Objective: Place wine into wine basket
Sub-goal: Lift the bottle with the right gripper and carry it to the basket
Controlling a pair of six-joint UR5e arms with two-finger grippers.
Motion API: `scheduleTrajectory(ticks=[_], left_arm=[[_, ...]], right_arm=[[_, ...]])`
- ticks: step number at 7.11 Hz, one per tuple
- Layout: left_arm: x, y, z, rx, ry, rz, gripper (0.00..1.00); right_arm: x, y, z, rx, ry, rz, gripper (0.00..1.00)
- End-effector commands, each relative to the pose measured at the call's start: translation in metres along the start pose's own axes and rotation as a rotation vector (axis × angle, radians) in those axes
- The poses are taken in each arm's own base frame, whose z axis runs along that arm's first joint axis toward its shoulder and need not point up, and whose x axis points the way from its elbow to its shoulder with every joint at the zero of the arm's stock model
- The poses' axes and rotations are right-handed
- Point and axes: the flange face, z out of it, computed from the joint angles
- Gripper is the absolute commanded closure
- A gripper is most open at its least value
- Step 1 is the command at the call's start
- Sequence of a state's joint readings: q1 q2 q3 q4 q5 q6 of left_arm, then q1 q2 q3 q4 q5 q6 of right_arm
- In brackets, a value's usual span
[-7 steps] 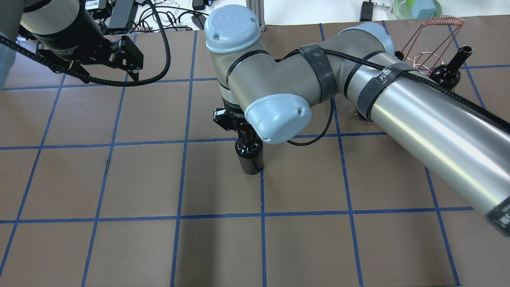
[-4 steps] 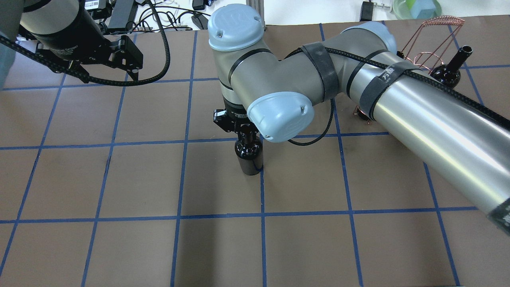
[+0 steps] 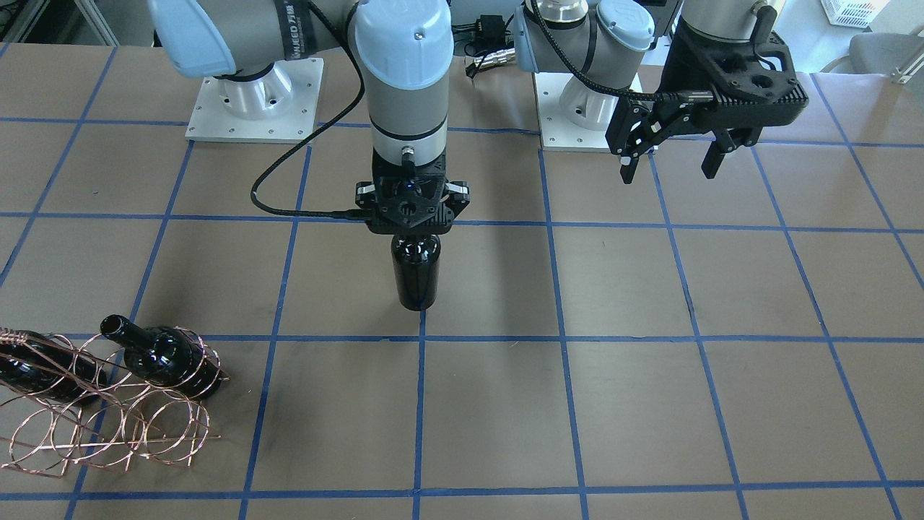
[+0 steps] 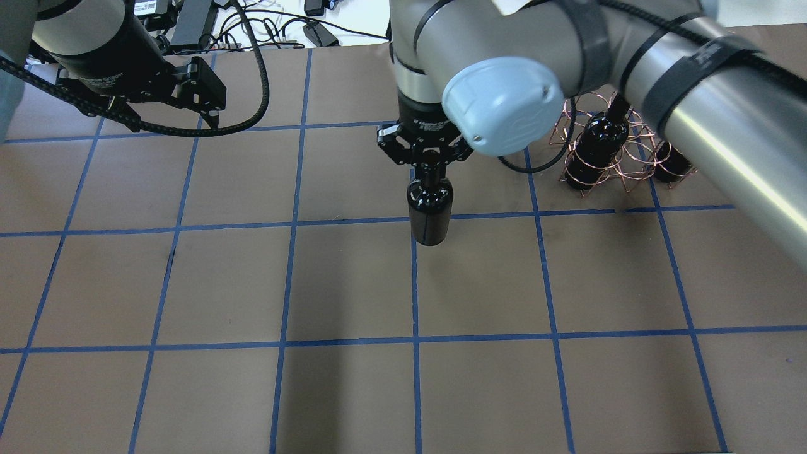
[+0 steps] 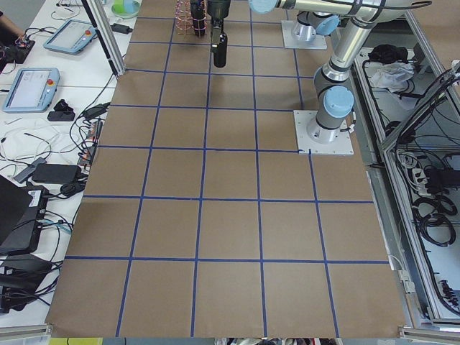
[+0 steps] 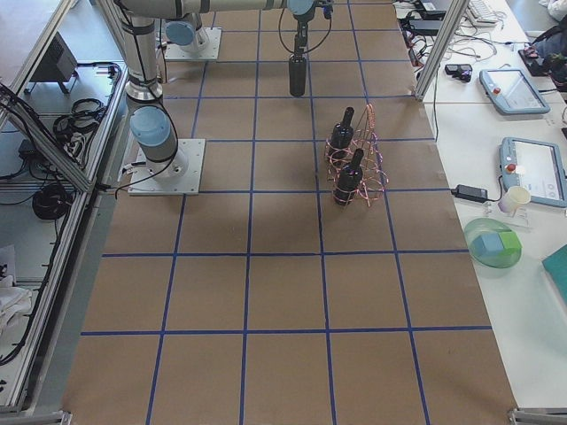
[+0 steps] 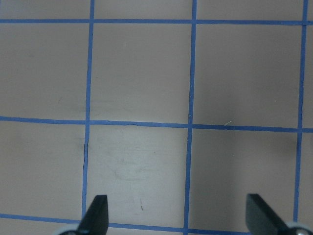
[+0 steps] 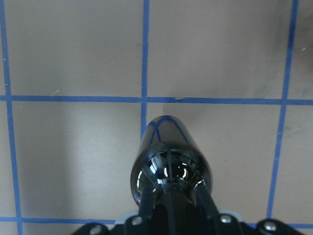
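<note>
Wine (image 4: 430, 211): a glossy black bottle hanging upright, neck uppermost, over a blue tape line (image 4: 415, 296) near the middle of the table (image 4: 189, 284). Its base is clear of the surface. In the front-facing view the wine (image 3: 415, 278) stands well apart from the basket.
Right gripper (image 4: 427, 165): points straight down with its fingers clamped on the wine's neck, just above the shoulders. The right wrist view looks down the wine (image 8: 171, 171) past the finger roots.
Basket (image 4: 630, 135): a copper wire rack of round loops on the table, toward the robot's right and on the side away from its base. It lies partly behind the right arm in the overhead view. The front-facing view shows the basket (image 3: 108, 426) at lower left.
Basket contents: two look-alike bottles, each tilted in its own loop with the neck raised. The nearer bottle (image 3: 162, 357) is whole in view. The second bottle (image 3: 36, 372) is cut by the frame edge.
Left gripper (image 3: 669, 170): fingers spread wide and grasping nothing, hanging above bare table near its own base. The left wrist view shows the left gripper (image 7: 178, 218) over grid squares only.
</note>
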State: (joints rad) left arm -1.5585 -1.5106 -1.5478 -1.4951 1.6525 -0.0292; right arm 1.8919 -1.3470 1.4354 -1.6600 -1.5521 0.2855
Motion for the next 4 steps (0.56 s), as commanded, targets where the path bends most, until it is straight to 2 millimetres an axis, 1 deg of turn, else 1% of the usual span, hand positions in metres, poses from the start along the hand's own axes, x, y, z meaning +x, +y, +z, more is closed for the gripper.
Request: scheduleTrajectory(ticks=[1, 2, 3, 4], left_arm=[[0.0, 0.0, -0.001, 0.001, -0.001, 0.0, 0.0], [0.0, 0.0, -0.001, 0.001, -0.001, 0.0, 0.0], [0.0, 0.001, 0.0, -0.001, -0.001, 0.0, 0.0], [0.0, 0.0, -0.001, 0.001, -0.001, 0.0, 0.0]], right_arm=[[0.091, -0.003, -0.058, 0.034, 0.0, -0.049, 1.0], [0.134, 0.006, -0.079, 0.029, 0.033, -0.084, 1.0], [0.171, 0.012, -0.092, 0.016, 0.042, -0.104, 1.0], [0.199, 0.023, -0.104, -0.006, 0.068, -0.127, 1.0]])
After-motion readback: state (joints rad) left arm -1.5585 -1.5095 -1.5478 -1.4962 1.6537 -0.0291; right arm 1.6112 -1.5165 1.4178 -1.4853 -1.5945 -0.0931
